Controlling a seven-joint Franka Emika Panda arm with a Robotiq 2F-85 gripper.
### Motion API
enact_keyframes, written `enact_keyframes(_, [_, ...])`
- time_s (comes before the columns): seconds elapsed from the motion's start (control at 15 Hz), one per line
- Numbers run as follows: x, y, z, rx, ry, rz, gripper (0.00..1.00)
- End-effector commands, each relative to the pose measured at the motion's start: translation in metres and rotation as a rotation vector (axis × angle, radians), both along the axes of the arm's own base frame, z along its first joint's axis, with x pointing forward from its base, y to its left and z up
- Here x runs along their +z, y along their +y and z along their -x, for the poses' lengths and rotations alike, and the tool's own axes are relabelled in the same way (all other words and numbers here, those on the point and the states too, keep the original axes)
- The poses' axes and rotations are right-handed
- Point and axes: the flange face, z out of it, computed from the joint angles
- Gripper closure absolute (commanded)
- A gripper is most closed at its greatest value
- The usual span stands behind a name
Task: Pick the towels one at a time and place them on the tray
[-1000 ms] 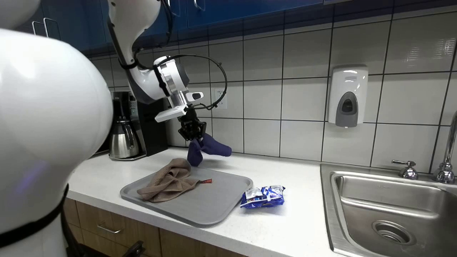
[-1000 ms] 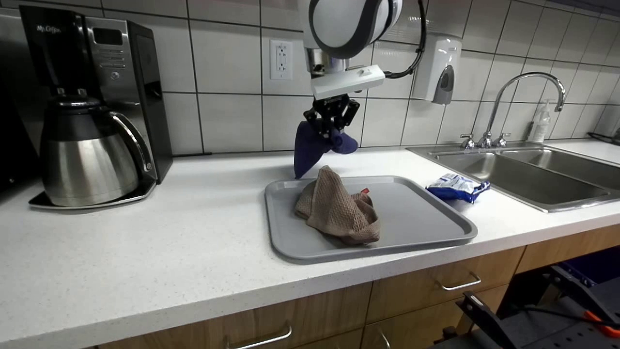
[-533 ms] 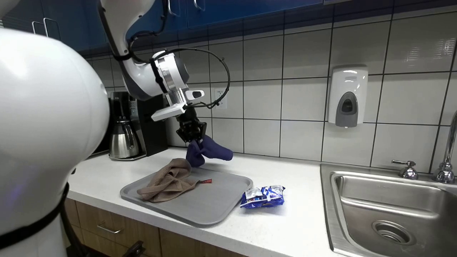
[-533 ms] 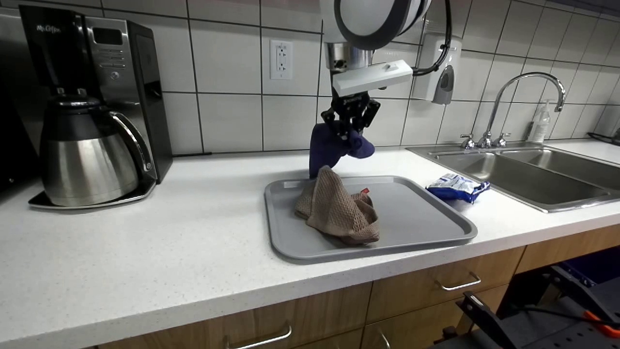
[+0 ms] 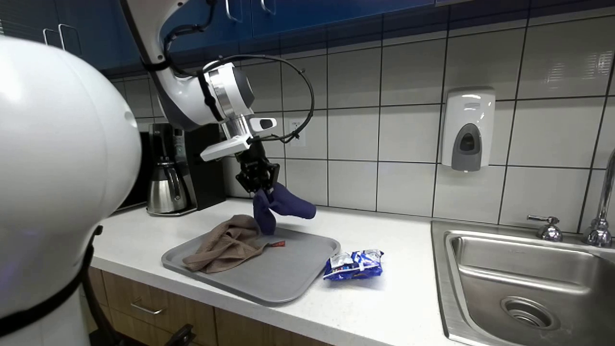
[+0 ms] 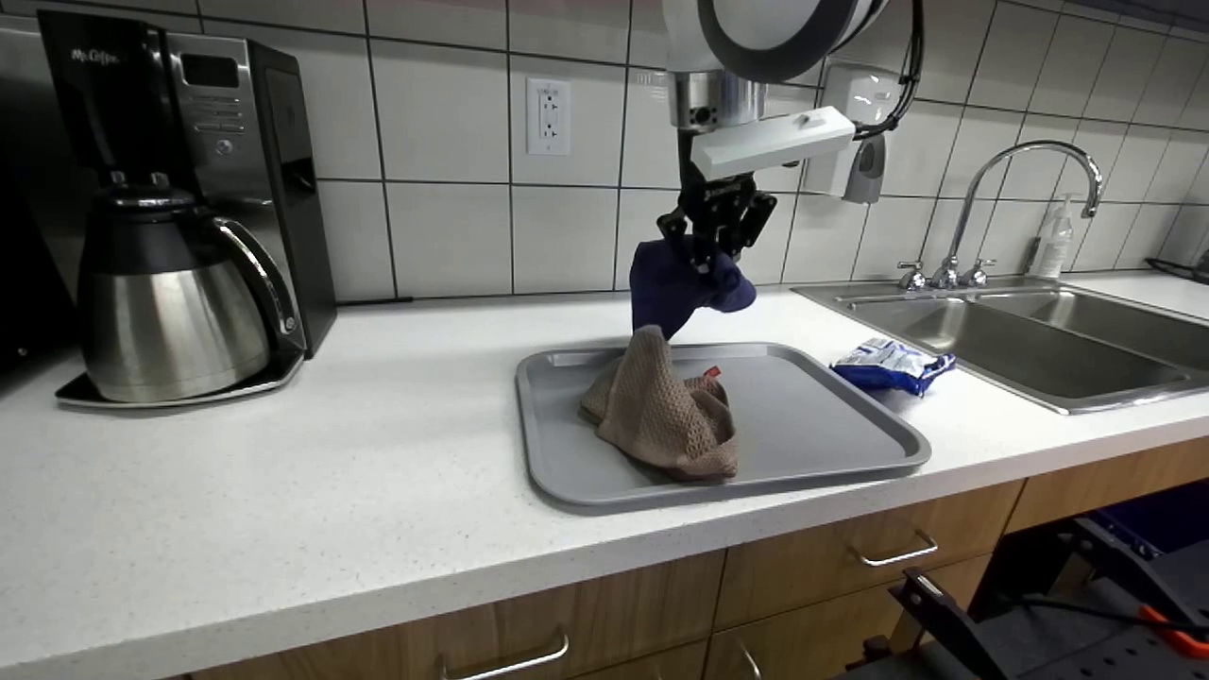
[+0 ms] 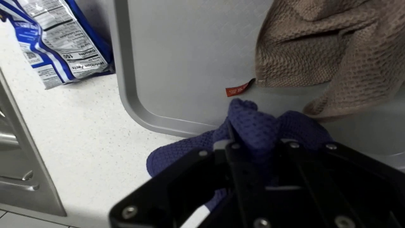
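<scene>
My gripper is shut on a purple towel (image 5: 290, 204) and holds it bunched between its fingers. The gripper shows in both exterior views (image 5: 263, 189) (image 6: 706, 263) and in the wrist view (image 7: 254, 144). The purple towel hangs in two lobes over the back edge of the grey tray (image 5: 288, 269). Its lower end is close to a brown towel (image 5: 226, 245); whether they touch is unclear. The brown towel lies crumpled on the tray (image 6: 812, 425), with a peak standing up and a red tag (image 7: 237, 90). In the wrist view the purple towel (image 7: 253, 126) partly covers the tray's rim.
A blue snack packet (image 5: 354, 265) lies beside the tray, near the steel sink (image 5: 439, 283). A coffee maker with a steel pot (image 6: 175, 293) stands on the counter on the opposite side. The tiled wall (image 6: 444, 236) rises close behind the gripper.
The gripper has carried the purple towel along the tray's back edge, toward the sink side, and the towel's lower end now hangs over the tray. The brown towel has shifted very slightly.
</scene>
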Motion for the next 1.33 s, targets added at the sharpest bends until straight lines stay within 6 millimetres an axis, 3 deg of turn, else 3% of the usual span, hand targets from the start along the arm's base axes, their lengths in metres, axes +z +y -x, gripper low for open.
enact_keyframes(0.0, [0.006, -0.015, 0.022, 0.007, -0.021, -0.031, 0.96])
enact_keyframes(0.47, [-0.019, -0.031, 0.042, 0.002, -0.022, -0.092, 0.96])
enact_keyframes(1.27, [-0.054, -0.039, 0.058, -0.015, -0.034, -0.213, 0.96])
